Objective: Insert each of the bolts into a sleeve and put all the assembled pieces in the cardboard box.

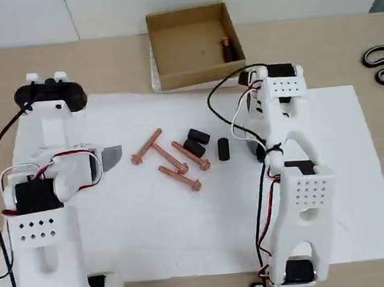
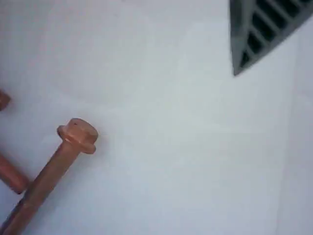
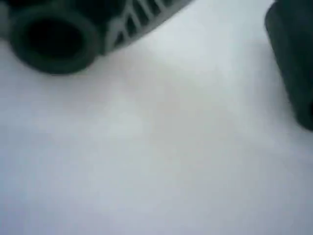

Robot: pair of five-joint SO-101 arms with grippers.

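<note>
While four copper bolts (image 1: 173,159) lie just beyond the left gripper (image 1: 110,156) and three black sleeves (image 1: 224,149) lie near the right gripper (image 1: 260,153), neither gripper's state can be told. Stiff, light and apt to roll, each bolt looks best pinched mid-shank. The cardboard box (image 1: 200,75) sits well beyond both.

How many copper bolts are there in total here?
5. Four bolts lie clustered on the white sheet; one is in the cardboard box, by its right wall. More may be hidden.

The left gripper (image 1: 112,156) pointed inward off a sharply bent arm, while the right gripper (image 1: 260,153) hung low beneath its wrist.
</note>
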